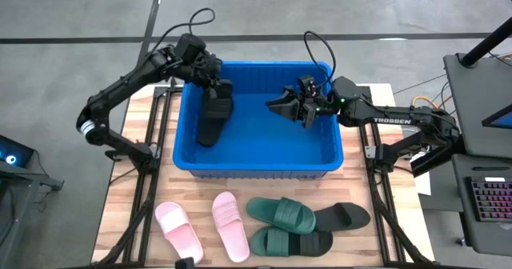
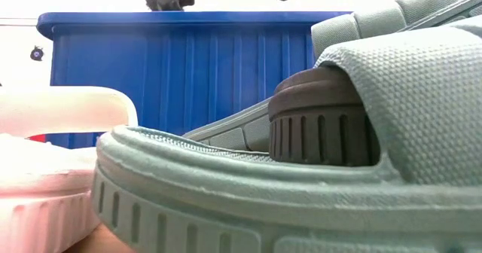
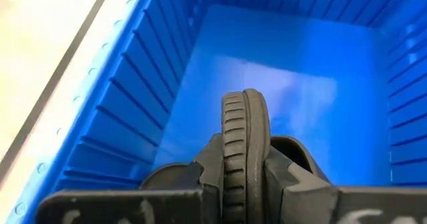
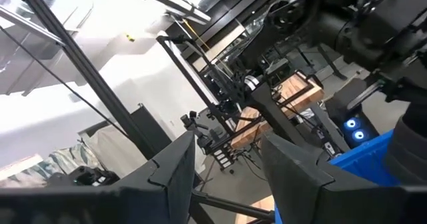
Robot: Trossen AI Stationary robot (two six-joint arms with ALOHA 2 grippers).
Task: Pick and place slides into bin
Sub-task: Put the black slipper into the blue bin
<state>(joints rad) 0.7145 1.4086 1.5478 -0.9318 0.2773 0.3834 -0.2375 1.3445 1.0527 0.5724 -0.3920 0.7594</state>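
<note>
Upper left of the high view, the left gripper [image 1: 214, 89] pinches a black slide [image 1: 213, 114] hanging inside the blue bin [image 1: 258, 170]. Right of centre, the right gripper [image 1: 286, 106] hovers over the bin, fingers spread, empty. Six slides [image 1: 264, 222] lie along the bottom on the wooden table [image 1: 132, 205]

Dark jointed arms [image 1: 120, 89], looping black cables, white TROSSEN lettering [image 1: 398, 121].

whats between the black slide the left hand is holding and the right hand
Only bare blue floor of the bin, per the high view: the black slide hangs at its left, the right hand hovers opposite.
</note>
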